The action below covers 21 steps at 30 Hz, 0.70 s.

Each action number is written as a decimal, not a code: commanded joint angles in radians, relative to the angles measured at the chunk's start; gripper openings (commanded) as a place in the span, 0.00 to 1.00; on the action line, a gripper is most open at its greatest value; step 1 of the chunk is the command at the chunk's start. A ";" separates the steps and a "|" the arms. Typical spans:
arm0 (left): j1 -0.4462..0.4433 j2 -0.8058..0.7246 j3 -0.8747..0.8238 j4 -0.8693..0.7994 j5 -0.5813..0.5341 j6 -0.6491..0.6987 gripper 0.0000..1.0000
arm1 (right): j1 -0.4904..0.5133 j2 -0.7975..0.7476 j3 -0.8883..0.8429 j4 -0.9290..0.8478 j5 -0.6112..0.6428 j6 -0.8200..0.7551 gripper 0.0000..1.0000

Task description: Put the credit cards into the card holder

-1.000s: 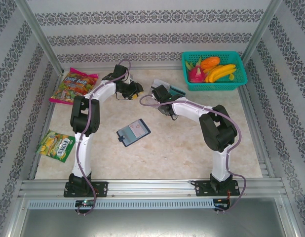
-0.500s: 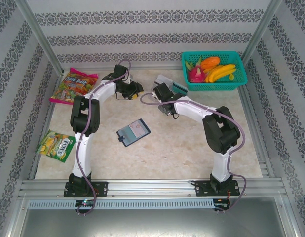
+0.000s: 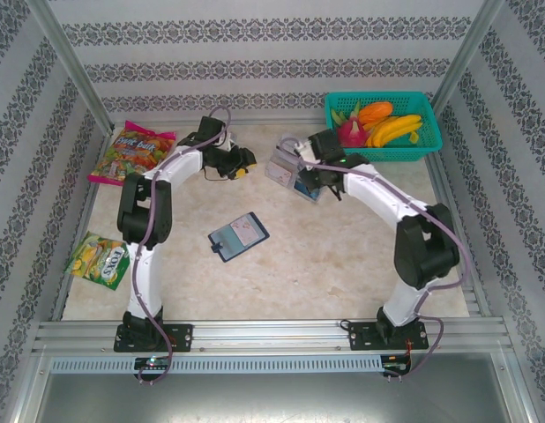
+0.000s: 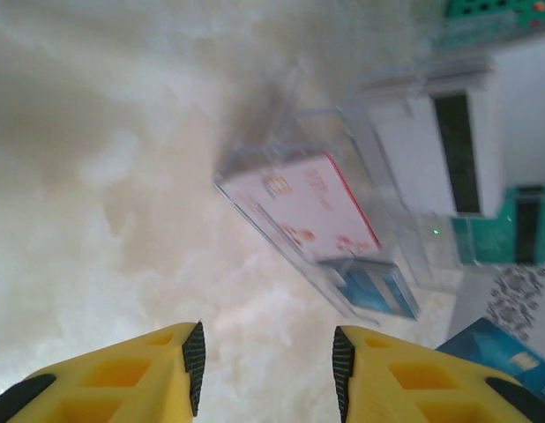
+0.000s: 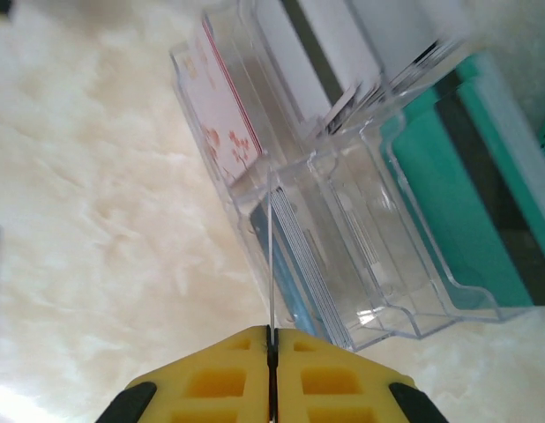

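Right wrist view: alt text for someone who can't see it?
The right gripper is shut on a thin card, seen edge-on, at a clear tiered holder on a pale table. Other cards stand in its slots; a teal card with a dark stripe stands in the back one.

My left arm (image 3: 140,273) and right arm (image 3: 378,189): white links, black joints, black base plates (image 3: 149,337), purplish cables (image 3: 222,115), yellow ribbed fingers (image 4: 105,379), black inner pads (image 4: 194,366).

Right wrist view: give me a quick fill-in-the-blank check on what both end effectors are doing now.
The right end effector is ___ on a thin card. The left end effector is ___ and holds nothing. The bananas lie in the ___ basket.
Missing words: shut; open; teal.
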 commanded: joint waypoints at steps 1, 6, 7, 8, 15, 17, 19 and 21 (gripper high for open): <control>0.004 -0.128 -0.108 0.158 0.138 -0.043 0.46 | -0.054 -0.088 -0.042 0.003 -0.303 0.122 0.08; 0.002 -0.266 -0.395 0.654 0.315 -0.269 0.45 | -0.155 -0.160 -0.133 0.110 -0.644 0.287 0.08; -0.001 -0.291 -0.429 0.714 0.324 -0.288 0.45 | -0.166 -0.167 -0.149 0.139 -0.696 0.319 0.08; -0.008 -0.316 -0.462 0.763 0.333 -0.293 0.46 | -0.177 -0.174 -0.168 0.172 -0.748 0.353 0.08; -0.098 -0.335 -0.475 0.799 0.444 -0.259 0.46 | -0.177 -0.155 -0.240 0.397 -0.981 0.545 0.08; -0.106 -0.333 -0.477 0.794 0.444 -0.249 0.46 | -0.171 -0.154 -0.258 0.455 -1.002 0.582 0.08; -0.105 -0.330 -0.477 0.776 0.445 -0.246 0.46 | -0.167 -0.156 -0.270 0.492 -1.018 0.610 0.08; -0.107 -0.328 -0.484 0.799 0.449 -0.266 0.46 | -0.162 -0.149 -0.287 0.554 -1.038 0.655 0.08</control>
